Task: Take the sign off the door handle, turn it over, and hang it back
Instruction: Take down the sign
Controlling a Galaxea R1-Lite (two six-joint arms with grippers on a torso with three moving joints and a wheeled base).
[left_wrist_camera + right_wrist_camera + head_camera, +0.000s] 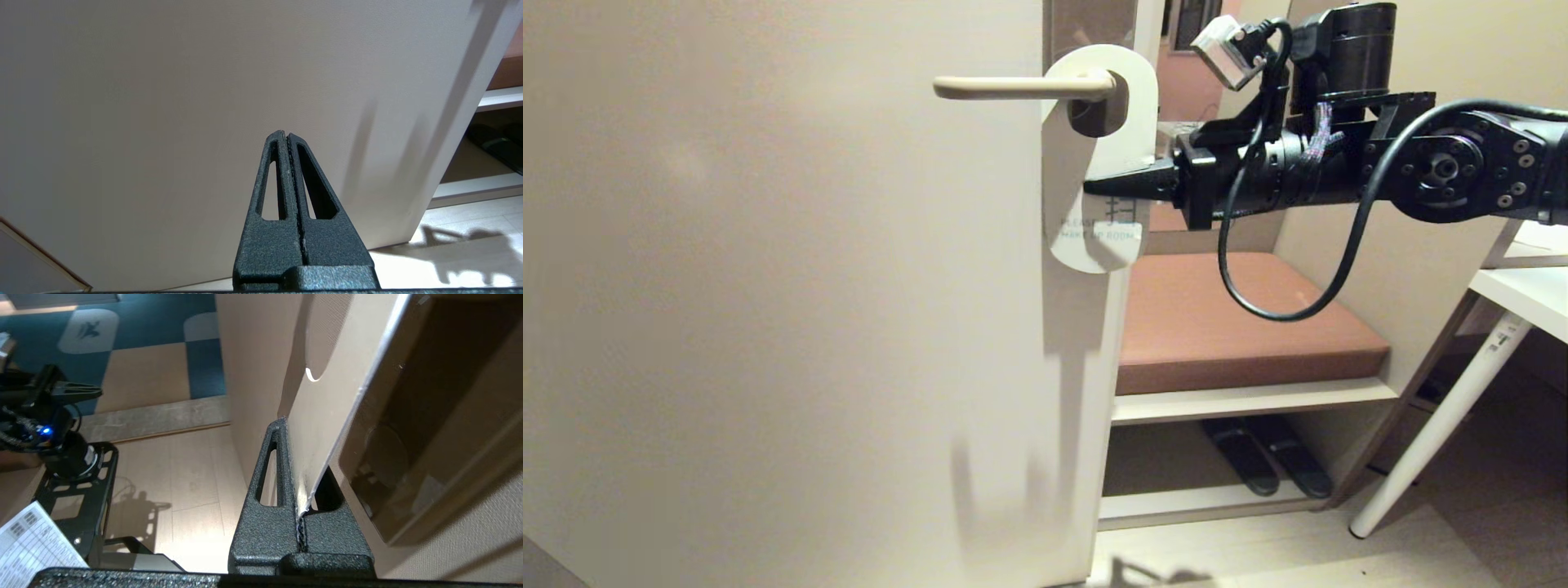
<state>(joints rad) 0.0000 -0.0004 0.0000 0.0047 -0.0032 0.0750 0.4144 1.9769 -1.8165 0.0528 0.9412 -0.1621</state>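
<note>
Head view: sign (1099, 155) hangs on the handle (1021, 87), white face out, right gripper (1098, 187) fingers clamped on its edge. Risk: pulling sideways while clamped could bend the card or drag it off. Left gripper (288, 136) parked, fingers together.

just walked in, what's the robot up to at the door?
The right gripper is shut on the sign, pinching its edge partway down. The sign hangs on the door handle, its hole around the lever, white "MAKE UP ROOM" face outward. The left gripper is shut and empty, parked low in front of the door, taking no part.
</note>
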